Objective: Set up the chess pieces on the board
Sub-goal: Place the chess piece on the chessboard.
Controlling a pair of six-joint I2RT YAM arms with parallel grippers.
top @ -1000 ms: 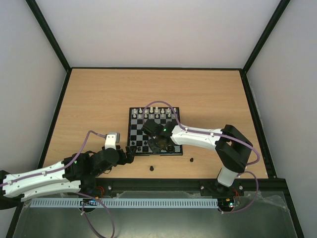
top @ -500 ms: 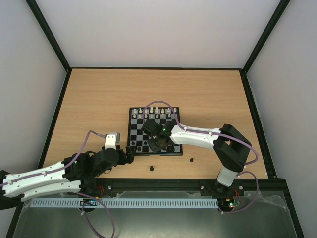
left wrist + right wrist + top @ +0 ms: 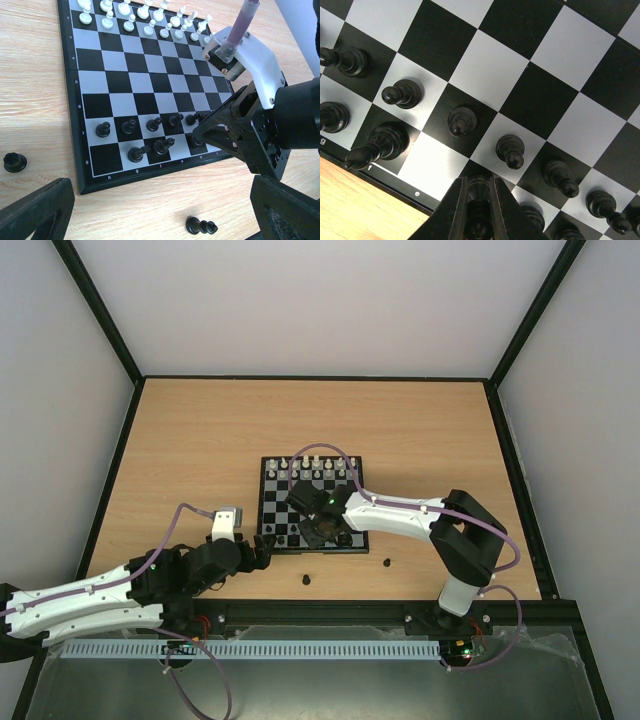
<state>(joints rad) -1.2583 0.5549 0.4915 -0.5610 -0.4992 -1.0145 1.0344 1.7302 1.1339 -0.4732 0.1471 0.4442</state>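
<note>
Two tools to call, nearest first. Your left tool [image 3: 162, 202] hovers low over the surface [image 3: 190, 440] by the board's [image 3: 125, 80] near-left corner, fingers [image 3: 35, 215] spread wide, nothing between them.

In its wrist view, one black stray [image 3: 15, 161] stands upright on the wood just beside the board's left edge. A fallen piece [image 3: 201, 227] lies on its side just in front of the near edge. From above you also get a loose piece [image 3: 387, 562] off the near-right corner, apart from the board.

Onto the board: the black men [image 3: 153, 123] stand on the two nearest ranks. A line of pawns [image 3: 460, 121] runs one per square along the second rank. On the back rank a tall piece [image 3: 375, 147] sits above the letter f, with a shorter one beside it above g.

Your right tool [image 3: 478, 200] sits low over that back rank, just past the letter e, clenched on a black piece [image 3: 479, 186]. Its pads [image 3: 455, 210] press the piece from both sides. Whether that piece touches its square, you cannot tell from these views.

At the far edge, the white men [image 3: 145, 12] stand upright in two rows.
</note>
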